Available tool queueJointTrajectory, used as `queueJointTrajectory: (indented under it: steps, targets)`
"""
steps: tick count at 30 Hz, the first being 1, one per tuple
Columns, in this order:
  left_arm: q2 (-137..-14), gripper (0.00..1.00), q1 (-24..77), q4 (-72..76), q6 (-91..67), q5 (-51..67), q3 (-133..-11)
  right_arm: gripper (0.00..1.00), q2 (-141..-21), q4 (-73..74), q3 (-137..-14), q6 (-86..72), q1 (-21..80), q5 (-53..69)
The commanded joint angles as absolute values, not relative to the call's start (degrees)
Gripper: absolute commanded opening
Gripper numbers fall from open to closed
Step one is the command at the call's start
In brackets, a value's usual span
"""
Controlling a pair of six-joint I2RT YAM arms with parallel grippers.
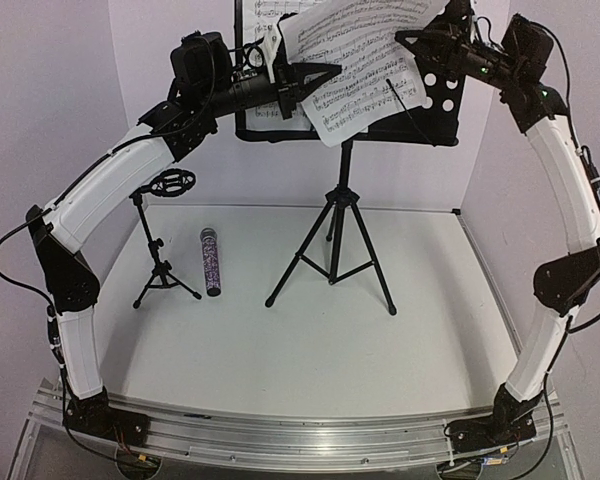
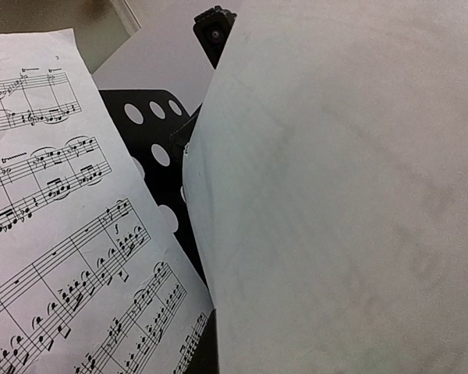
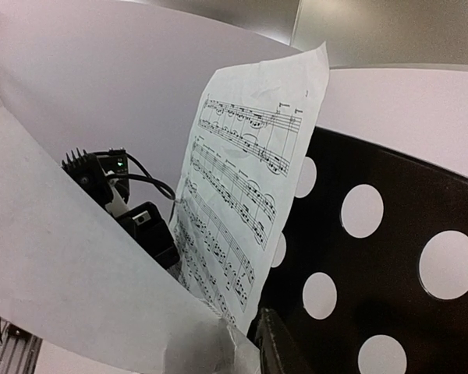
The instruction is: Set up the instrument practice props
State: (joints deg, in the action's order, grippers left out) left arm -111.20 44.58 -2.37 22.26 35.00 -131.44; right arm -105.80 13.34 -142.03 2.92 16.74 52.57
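- Top view: holds loose sheet (image 1: 365,70), tilted across music stand (image 1: 445,100) at upper centre, in left gripper. Cannot tell whether left gripper (image 1: 305,88) is spread or clamped. Microphone (image 1: 211,262) lying beside mic stand (image 1: 162,250), left of centre, on white worktop (image 1: 310,350).
- Left wrist: shows only the loose sheet's blank back at right, placed sheet (image 2: 54,218) at left.
- Right wrist: crumples paper at bottom centre; risks creasing or sliding off the music stand if pulled unevenly. White walls (image 3: 86,78) behind.

Top view looks down from behind the arm bases (image 1: 105,418) across the whole worktop (image 1: 310,350). Both wrist views sit close against the desk (image 2: 171,187), sharing its holes and printed sheet (image 3: 234,202).
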Motion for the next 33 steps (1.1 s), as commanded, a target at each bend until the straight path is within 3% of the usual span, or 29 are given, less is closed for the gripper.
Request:
queueJointTrajectory:
  steps: [1, 4, 11, 16, 23, 28, 33]
  targets:
    - [-109.54, 0.00, 44.56, -0.79, 22.41, 36.04, -131.75, 0.22, -103.66, 11.43, -140.78, 2.73, 17.00, 53.16]
    - [-109.45, 0.00, 44.56, -0.80, 22.42, 36.04, -131.68, 0.21, -102.14, 11.43, -138.14, 3.67, 17.01, 51.67]
    - [-108.97, 0.01, 44.52, -0.82, 23.06, 36.26, -131.22, 0.01, -97.15, 11.42, -131.00, 6.52, 17.02, 44.19]
    - [-107.87, 0.19, 44.49, -0.18, 23.73, 36.07, -129.50, 0.00, -93.26, 11.46, -125.89, 8.05, 17.00, 37.14]
    - [-107.00, 0.30, 44.56, -0.14, 23.84, 35.91, -129.01, 0.00, -90.20, 15.72, -124.10, 9.41, 17.04, 30.54]
    - [-106.02, 0.34, 44.56, 1.74, 23.81, 35.60, -127.63, 0.00, -89.29, 21.62, -125.31, 12.34, 17.02, 27.11]
    - [-105.47, 0.30, 44.56, 1.93, 23.17, 36.13, -126.47, 0.00, -89.50, 27.94, -127.74, 14.48, 17.01, 24.70]
